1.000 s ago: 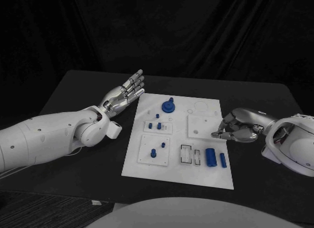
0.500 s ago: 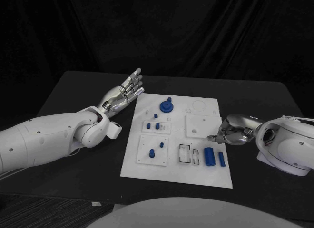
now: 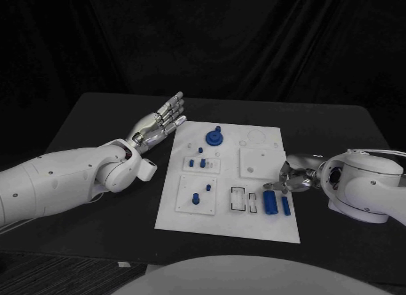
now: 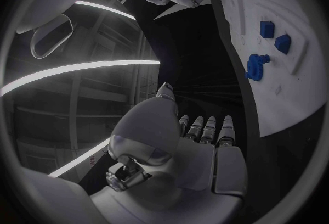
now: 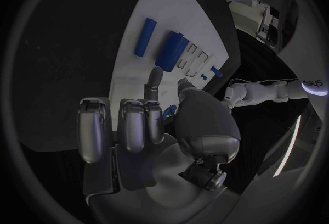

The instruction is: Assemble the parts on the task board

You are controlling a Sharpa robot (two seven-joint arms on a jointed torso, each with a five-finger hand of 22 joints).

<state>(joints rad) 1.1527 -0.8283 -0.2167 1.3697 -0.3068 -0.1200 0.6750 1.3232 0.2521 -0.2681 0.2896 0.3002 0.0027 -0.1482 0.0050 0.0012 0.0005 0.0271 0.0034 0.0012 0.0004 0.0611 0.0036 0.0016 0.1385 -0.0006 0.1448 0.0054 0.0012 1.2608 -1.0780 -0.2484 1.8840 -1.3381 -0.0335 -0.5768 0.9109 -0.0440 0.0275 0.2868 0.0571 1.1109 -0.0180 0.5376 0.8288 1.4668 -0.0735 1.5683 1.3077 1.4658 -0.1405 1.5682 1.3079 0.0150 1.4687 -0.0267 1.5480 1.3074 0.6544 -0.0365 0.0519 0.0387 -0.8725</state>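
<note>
Head view: right hand over the board's right edge, left hand flat and open

Head view puts the right hand (image 3: 291, 176) right of centre in the frame, its fingers curled inward above the right edge of the white task board (image 3: 228, 228). The right wrist view shows those fingers (image 5: 130, 125) bent with nothing between them, one tip reaching toward the board. Just below the hand in the head view lie two blue cylinders: a thicker one (image 3: 270, 202) and a thinner one (image 3: 285, 205) beside it, both near the board's lower right. Left of them are small rectangular slots (image 3: 245, 200).

Further left, a blue peg (image 3: 196, 198) stands in a raised white block, and two small blue pieces (image 3: 197, 163) sit in another block above it. A blue gear-like part (image 3: 215, 137) stands near the board's upper edge.

At upper left of the frame, the left hand (image 3: 160, 121) is stretched flat with fingers straight and together, holding nothing, just beside the board's upper left corner above the black table (image 3: 96, 117).
</note>
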